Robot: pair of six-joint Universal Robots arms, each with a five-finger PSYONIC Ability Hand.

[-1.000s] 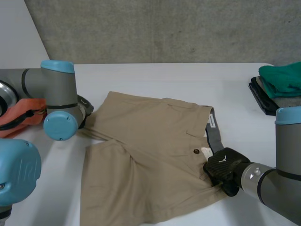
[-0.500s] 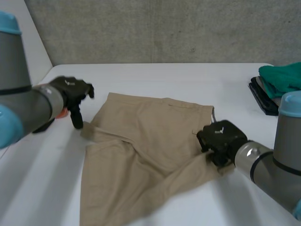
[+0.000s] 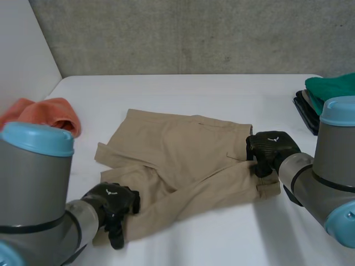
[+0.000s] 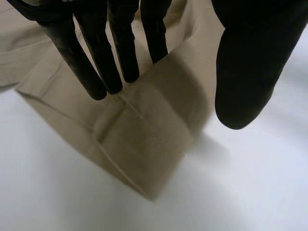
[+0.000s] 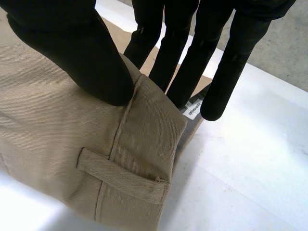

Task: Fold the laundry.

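Khaki shorts (image 3: 183, 160) lie partly folded in the middle of the white table (image 3: 194, 94). My left hand (image 3: 111, 202) is at the near leg's hem (image 4: 139, 144), at the shorts' near left corner. Its fingers (image 4: 96, 72) are straight and spread apart from the thumb, with the tips at the cloth, open. My right hand (image 3: 272, 148) is at the waistband (image 5: 72, 134) on the shorts' right side. Its thumb (image 5: 72, 53) presses on top of the band near a belt loop (image 5: 120, 175), with the fingers behind the folded edge, pinching it.
An orange cloth (image 3: 47, 113) lies at the table's far left edge. A green cloth (image 3: 333, 88) sits on a dark stack at the right edge. A grey wall stands behind the table.
My right hand has carried the near waistband corner away from me, folding the shorts over. My left arm has swung from the far leg's hem to the near leg's hem and its hand has opened.
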